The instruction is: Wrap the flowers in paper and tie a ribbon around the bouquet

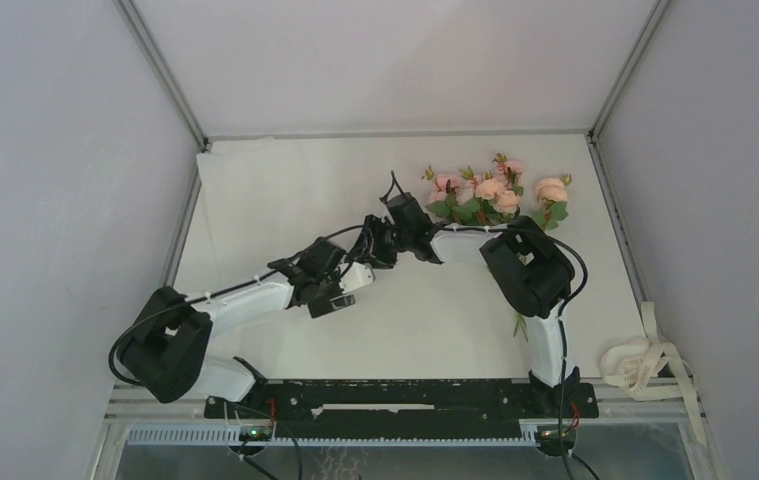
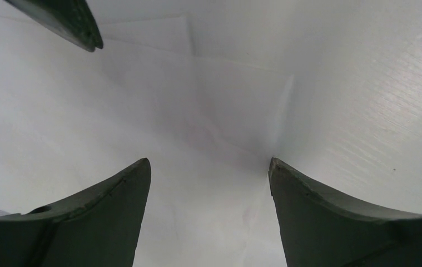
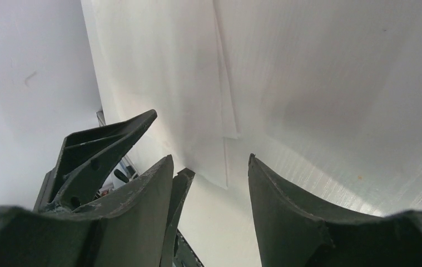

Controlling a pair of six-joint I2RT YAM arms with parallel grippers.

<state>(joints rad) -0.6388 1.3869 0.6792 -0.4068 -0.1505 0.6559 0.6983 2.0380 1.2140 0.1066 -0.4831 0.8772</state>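
Observation:
The paper lies flat over the left and middle of the table; it also covers the left and lower part of the left wrist view, creased. The flowers lie at the back right, their stems running under the right arm. The ribbon sits in loose loops at the table's right front corner. My left gripper is open just above the paper, its right fingertip at the sheet's edge. My right gripper is open right beside it, over the paper's edge, holding nothing.
Grey walls enclose the table on the left, back and right. In the right wrist view the left gripper's fingers stand close against my right gripper's left finger. Bare tabletop shows to the right of the sheet.

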